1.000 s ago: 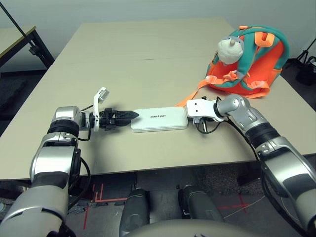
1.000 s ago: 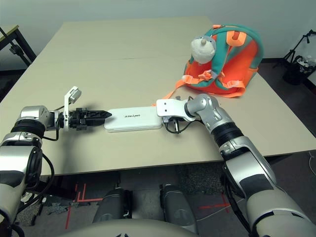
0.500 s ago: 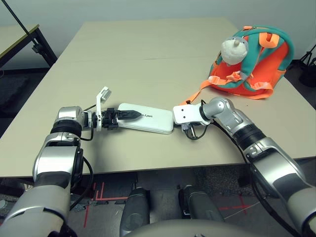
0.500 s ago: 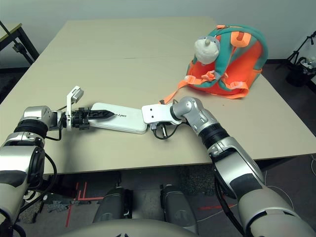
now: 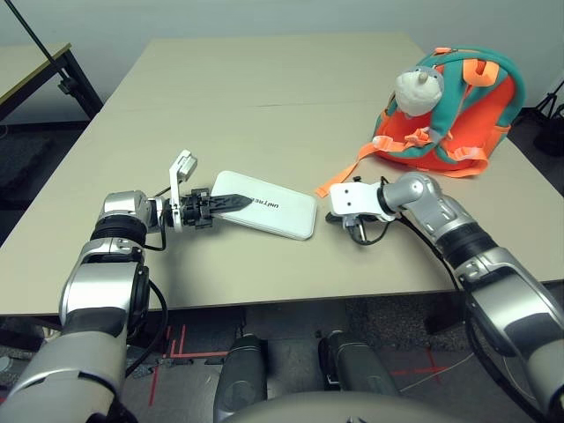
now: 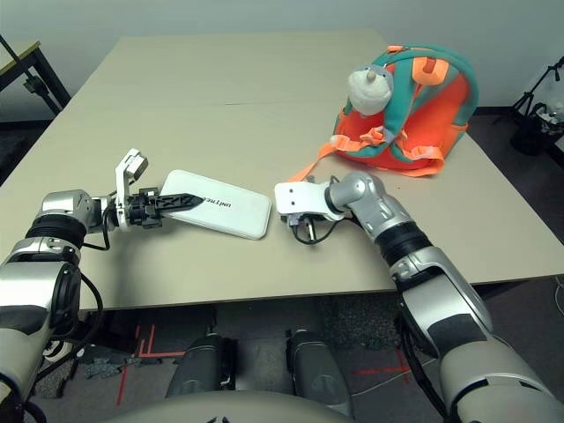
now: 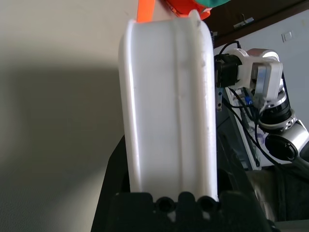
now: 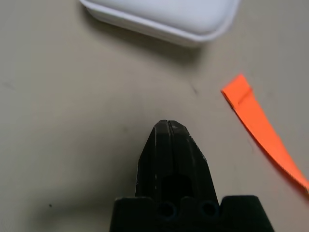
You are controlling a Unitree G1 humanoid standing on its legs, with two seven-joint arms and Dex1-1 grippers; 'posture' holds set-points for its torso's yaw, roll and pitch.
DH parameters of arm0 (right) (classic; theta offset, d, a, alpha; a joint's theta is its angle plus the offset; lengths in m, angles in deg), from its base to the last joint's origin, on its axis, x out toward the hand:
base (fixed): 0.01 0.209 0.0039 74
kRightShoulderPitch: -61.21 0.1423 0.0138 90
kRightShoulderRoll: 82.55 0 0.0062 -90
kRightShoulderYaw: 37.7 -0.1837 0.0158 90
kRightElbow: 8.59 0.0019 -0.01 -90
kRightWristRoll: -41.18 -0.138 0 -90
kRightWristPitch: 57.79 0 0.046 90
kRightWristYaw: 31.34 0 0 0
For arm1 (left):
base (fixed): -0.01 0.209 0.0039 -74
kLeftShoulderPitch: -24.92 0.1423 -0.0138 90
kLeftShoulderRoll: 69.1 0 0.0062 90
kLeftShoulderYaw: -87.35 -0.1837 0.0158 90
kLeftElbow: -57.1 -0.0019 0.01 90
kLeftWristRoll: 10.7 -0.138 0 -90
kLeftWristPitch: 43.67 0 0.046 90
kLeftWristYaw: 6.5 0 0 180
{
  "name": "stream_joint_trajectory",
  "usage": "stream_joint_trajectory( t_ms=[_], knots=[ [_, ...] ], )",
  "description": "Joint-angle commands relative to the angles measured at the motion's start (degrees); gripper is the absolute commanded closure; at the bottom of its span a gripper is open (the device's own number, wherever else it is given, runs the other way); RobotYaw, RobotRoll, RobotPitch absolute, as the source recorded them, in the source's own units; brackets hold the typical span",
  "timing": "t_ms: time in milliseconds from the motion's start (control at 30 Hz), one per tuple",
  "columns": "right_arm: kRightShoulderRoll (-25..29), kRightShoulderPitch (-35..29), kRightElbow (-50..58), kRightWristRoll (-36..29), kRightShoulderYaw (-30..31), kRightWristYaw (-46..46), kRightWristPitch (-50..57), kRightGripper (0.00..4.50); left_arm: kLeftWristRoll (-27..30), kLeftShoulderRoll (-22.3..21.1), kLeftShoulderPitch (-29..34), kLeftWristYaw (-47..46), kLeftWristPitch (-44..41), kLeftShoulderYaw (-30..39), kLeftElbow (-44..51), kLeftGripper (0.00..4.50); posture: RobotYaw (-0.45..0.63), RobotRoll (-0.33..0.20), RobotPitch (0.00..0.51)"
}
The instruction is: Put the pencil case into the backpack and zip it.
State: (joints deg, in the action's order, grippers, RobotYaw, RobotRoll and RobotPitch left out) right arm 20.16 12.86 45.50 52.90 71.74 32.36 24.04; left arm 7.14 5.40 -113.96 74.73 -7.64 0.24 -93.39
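Beige laminate table (image 5: 264, 97), bearing every item in the scene. Orange backpack (image 5: 451, 106) with teal trim parked at the far right corner, well apart from both arms; opening not discernible from the head views, so access for loading judged unconfirmed. Loose orange strap (image 5: 348, 172) trailing from backpack toward table centre, ending just beside the right arm.

White pencil case (image 5: 264, 204) lying left of centre, angled, near end clamped in left gripper (image 5: 231, 202); far end appears to rest on or hang just above the table. End-on hold judged suitable for carrying the case lengthwise toward the backpack.

Right gripper (image 8: 170, 140) moving low over bare table, clear of the case, fingers pressed together and empty; judged kept free for the zip.

Left wrist view: black fingers closed on the case's flat faces, a detail hidden in head views. Right wrist view: gap between case edge and right fingertips, plus strap end alongside.
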Motion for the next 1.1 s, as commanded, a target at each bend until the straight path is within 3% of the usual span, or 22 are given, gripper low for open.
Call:
stream_joint_trajectory(
  t_ms=[33, 133, 267, 433, 733, 933, 1100],
  knots=[
    [0.45, -0.73, 0.39, -5.28, -6.16, -2.86, 4.61, 4.32, -0.31, -0.87, 0.45, -3.29, 2.98, 1.13, 2.26, 3.08, -0.12, 0.000, 0.036],
    [0.78, -1.14, 1.10, -8.92, -11.57, -6.39, 9.06, 3.55, 1.12, -0.87, 0.66, -4.24, 2.59, 2.89, 4.46, 3.08, -0.11, 0.000, 0.039],
    [0.60, -3.61, 7.05, -15.71, -21.05, -13.83, 20.70, 2.04, 4.76, -1.09, 1.85, -3.84, -1.35, 5.22, 11.07, 3.10, -0.11, 0.000, 0.043],
    [-0.79, -10.80, 22.81, -24.21, -32.92, -24.03, 32.92, 0.10, 9.94, -0.89, 3.41, -9.26, -3.79, 11.37, 21.46, 3.10, -0.13, 0.000, 0.048],
    [-0.50, -13.63, 33.72, -32.06, -42.11, -34.58, 42.80, 0.00, 17.50, -0.11, 8.87, -18.30, -7.62, 17.86, 35.89, 3.10, -0.13, 0.000, 0.052],
    [-1.27, -9.88, 26.70, -31.28, -40.90, -37.74, 39.34, 0.00, 21.00, 0.86, 11.92, -23.48, -6.92, 21.37, 39.62, 3.10, -0.11, 0.000, 0.053],
    [-1.86, -3.26, 13.36, -28.59, -37.96, -38.21, 32.08, 0.00, 23.37, 1.43, 14.00, -25.76, -7.52, 21.83, 42.48, 3.10, -0.09, 0.000, 0.048]
  ],
)
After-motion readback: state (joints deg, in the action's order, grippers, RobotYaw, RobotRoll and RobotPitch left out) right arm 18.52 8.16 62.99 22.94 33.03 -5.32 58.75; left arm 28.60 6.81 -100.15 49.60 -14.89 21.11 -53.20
